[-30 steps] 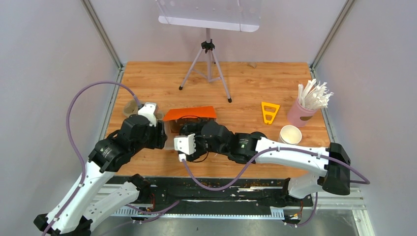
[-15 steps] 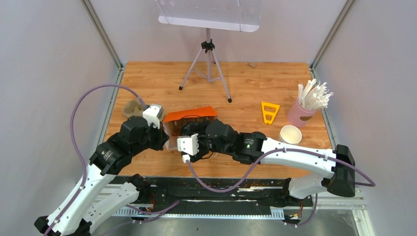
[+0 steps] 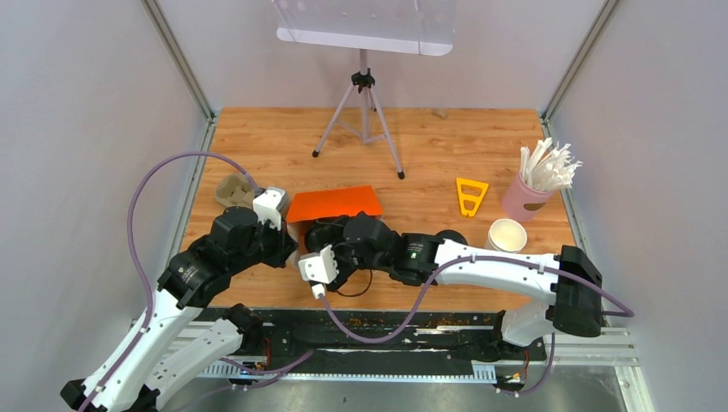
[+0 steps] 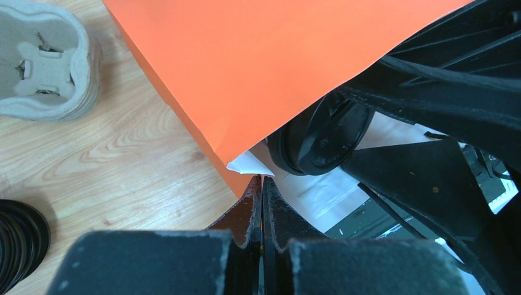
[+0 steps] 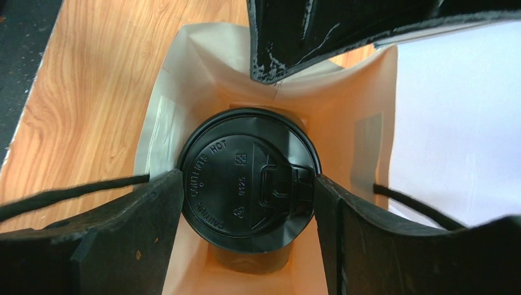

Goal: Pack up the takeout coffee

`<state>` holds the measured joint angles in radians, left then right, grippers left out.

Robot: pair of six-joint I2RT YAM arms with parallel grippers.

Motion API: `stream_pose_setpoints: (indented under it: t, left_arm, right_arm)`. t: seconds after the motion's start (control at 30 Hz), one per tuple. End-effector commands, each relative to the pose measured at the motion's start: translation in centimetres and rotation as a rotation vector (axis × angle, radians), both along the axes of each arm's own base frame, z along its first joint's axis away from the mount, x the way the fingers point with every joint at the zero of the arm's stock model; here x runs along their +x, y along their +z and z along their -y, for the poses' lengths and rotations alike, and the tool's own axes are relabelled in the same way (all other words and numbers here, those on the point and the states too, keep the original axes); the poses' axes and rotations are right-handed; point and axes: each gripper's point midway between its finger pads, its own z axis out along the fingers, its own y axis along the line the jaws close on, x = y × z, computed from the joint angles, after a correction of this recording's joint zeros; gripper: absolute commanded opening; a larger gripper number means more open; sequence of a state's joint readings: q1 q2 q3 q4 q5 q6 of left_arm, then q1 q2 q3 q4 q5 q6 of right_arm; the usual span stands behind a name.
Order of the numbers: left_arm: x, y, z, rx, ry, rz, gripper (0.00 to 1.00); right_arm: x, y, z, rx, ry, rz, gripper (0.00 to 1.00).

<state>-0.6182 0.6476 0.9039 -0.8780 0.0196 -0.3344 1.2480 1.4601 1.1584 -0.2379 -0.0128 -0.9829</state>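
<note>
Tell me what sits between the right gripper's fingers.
A black-lidded coffee cup, down inside the open orange bag; the right wrist view shows it.

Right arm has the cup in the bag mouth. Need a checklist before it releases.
1. Right hand clamped on the lidded coffee cup from both sides: ok.
2. Cup inside the orange paper bag, walls around it: ok.
3. Left hand shut on the bag's edge, mouth open: ok.
4. Cup seated against the bag's bottom: cannot tell.
5. Unlidded white cup on the table, ready to pack: not ok.
</note>
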Motion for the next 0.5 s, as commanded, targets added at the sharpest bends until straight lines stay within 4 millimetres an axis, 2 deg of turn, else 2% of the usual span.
stream_pose_setpoints:
  t: [0.0, 0.2, 0.47]
  left_arm:
    - [0.3, 1.0, 0.2, -0.018, -0.007, 0.035, 0.0]
    - [0.1, 0.9, 0.3, -0.034, 0.005, 0.016, 0.0]
    - [0.0, 0.7, 0.0, -0.036, 0.028, 0.0, 0.0]
  right_arm:
    - [0.7, 1.1, -1.5, 0.059, 0.064, 0.09, 0.74]
    - [1.4, -0.6, -1.7, 0.034, 0.104, 0.141, 0.74]
    - [1.0, -2.1, -2.5, 0.005, 0.19, 0.146, 0.74]
